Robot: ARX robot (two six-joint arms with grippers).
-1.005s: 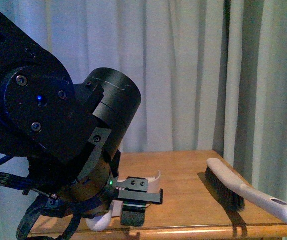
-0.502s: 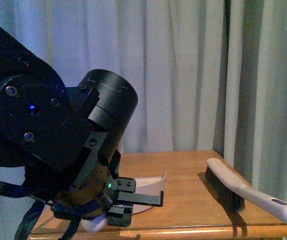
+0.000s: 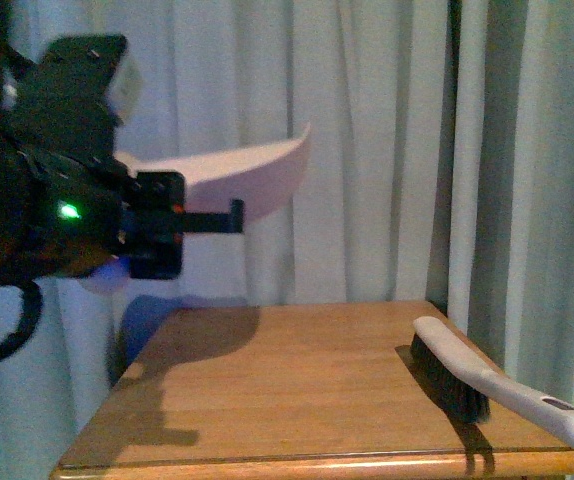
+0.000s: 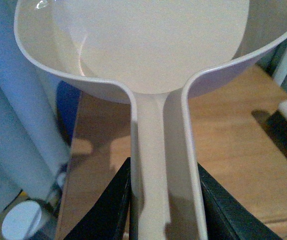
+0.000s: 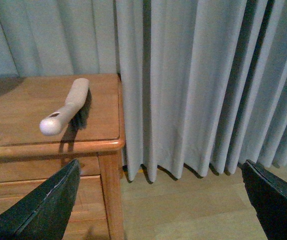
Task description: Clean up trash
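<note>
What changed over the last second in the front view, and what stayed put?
The left gripper rose from table level to well above the table, carrying the dustpan up with it. The pan now hangs in the air, handle clamped between the jaws as before. Nothing was let go. The brush lies unmoved at the table's right edge.

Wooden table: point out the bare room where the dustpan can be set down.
The table is bare from its left edge across the middle to the brush, front edge to curtain. Only the right side is crowded: the brush lies there, handle toward the front corner.
</note>
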